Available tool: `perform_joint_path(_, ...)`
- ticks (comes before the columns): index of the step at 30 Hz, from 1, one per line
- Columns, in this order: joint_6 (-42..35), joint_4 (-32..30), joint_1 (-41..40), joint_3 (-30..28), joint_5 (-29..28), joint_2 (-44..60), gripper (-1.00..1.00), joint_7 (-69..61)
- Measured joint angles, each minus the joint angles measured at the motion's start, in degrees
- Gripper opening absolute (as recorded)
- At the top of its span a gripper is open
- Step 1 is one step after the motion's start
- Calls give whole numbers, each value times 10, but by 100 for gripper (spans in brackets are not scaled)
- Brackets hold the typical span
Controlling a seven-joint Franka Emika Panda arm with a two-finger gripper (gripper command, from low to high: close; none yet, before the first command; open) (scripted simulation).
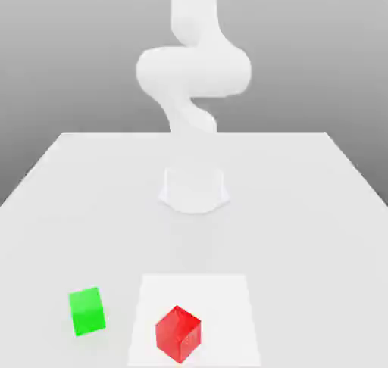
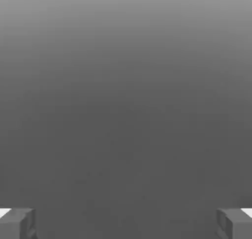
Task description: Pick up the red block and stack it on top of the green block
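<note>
Nothing done yet: our end effector [image 2: 126, 223] is spread wide, red block [image 1: 179, 333] ungrasped, apart from green block [image 1: 87, 311].

The block [image 1: 179, 334] on the pale square [image 1: 227, 291] is red. The other block [image 1: 87, 311] is green. The table [image 1: 303, 207] and arm [image 1: 193, 67] are white.

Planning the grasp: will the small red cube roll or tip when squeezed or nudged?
The small red cube has flat faces, so it will probably slide, not roll. It looks rigid and squat, so tipping seems unlikely. It sits turned on the white table, so a push may rotate it.
</note>
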Motion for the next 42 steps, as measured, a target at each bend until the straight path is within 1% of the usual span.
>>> perform_joint_path(8,69,-38,-51,39,-21,170,0,121)
perform_joint_path(14,119,-67,-77,57,-37,295,0,211)
perform_joint_path(19,162,-90,-86,57,-44,398,0,281)
perform_joint_path(24,207,-112,-83,53,-28,500,0,331)
perform_joint_path(29,288,-101,-69,34,-48,603,0,355)
perform_joint_path(30,297,-100,-66,31,-51,614,-100,357)
perform_joint_path(36,303,-99,-65,30,-53,620,-100,359)
perform_joint_path(38,285,-102,-70,35,-47,598,-100,355)
perform_joint_path(42,221,-115,-79,46,-25,522,-100,337)
